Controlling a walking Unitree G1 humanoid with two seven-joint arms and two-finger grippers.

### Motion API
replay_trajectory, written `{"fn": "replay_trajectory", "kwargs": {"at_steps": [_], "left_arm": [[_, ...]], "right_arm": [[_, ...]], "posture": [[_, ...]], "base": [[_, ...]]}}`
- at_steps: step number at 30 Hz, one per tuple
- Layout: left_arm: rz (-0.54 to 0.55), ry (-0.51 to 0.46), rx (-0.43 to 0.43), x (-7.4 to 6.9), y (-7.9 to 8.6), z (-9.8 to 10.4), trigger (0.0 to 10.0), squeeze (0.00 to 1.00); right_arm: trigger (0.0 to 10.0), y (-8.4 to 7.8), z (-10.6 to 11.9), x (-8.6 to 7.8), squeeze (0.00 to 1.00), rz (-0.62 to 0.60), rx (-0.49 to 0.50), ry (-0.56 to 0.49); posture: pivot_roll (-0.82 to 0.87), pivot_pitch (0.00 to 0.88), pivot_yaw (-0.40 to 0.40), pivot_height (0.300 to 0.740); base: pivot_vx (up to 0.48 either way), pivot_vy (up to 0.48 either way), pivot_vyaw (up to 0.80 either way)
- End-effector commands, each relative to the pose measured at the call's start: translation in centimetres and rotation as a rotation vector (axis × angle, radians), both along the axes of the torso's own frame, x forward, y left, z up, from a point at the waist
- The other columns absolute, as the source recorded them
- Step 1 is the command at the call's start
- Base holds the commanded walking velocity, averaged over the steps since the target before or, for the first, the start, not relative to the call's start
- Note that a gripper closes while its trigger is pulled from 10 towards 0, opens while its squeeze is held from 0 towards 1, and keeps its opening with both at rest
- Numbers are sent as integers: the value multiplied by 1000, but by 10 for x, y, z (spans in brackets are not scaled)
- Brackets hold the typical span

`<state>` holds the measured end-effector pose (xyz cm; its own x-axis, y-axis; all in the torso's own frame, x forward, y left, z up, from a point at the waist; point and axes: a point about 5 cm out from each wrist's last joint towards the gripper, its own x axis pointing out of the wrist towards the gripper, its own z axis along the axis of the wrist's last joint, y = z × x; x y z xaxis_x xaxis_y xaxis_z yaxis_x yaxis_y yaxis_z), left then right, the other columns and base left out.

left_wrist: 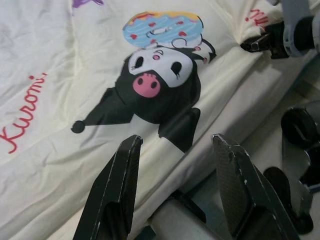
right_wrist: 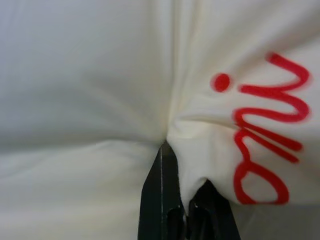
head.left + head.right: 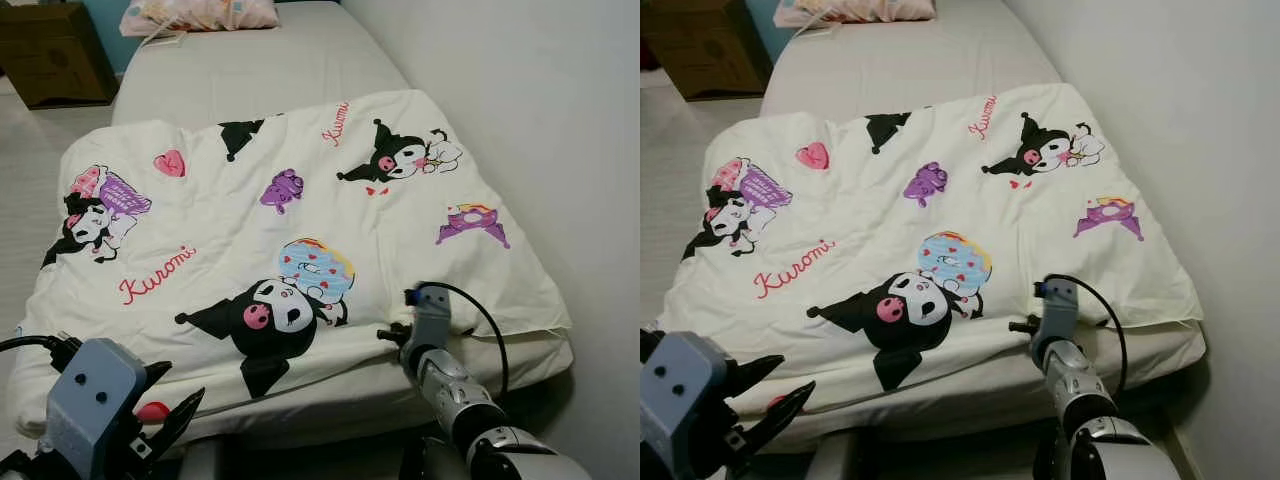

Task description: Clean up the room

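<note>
Straightening the quilt [image 3: 300, 230] spread across the bed [image 3: 270, 60]: right gripper [image 2: 182, 202] apparently pinches its near edge; left gripper [image 1: 180, 192] hovers spread, near-left. Next, pull evenly.

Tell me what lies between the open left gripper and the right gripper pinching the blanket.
In the left eye view, only cream cartoon-print blanket spans from left gripper to right gripper: its near edge, with a black-hooded character print.
</note>
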<state>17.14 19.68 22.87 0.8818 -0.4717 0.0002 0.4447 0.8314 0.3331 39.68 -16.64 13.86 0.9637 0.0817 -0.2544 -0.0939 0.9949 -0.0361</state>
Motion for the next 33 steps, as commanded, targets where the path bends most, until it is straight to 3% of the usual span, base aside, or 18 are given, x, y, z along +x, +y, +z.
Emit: {"fn": "replay_trajectory", "kwargs": {"at_steps": [1, 16, 23, 28, 33], "left_arm": [[-18, 28, 28, -3, -2, -4, 10000, 0], [-31, 43, 35, -5, -1, -5, 10000, 0], [-41, 49, 36, -6, -2, -6, 10000, 0], [-48, 53, 39, -7, -2, -7, 10000, 0], [-50, 54, 41, -7, -2, -7, 10000, 0]], "right_arm": [[0, -14, -26, -12, 0, 8, -125, 133], [0, -24, -42, -21, 0, 138, -406, 296], [0, -29, -47, -25, 0, 196, -481, 369], [0, -45, -59, -38, 0, 303, -640, 520], [0, -51, -61, -41, 0, 317, -675, 552]], "posture": [[116, 455, -3, 571], [117, 453, 0, 571], [117, 453, 1, 571], [121, 450, 3, 571], [123, 449, 3, 571]], "base": [[0, 0, 0], [0, 0, 0], [0, 0, 0], [0, 0, 0], [0, 0, 0]]}}
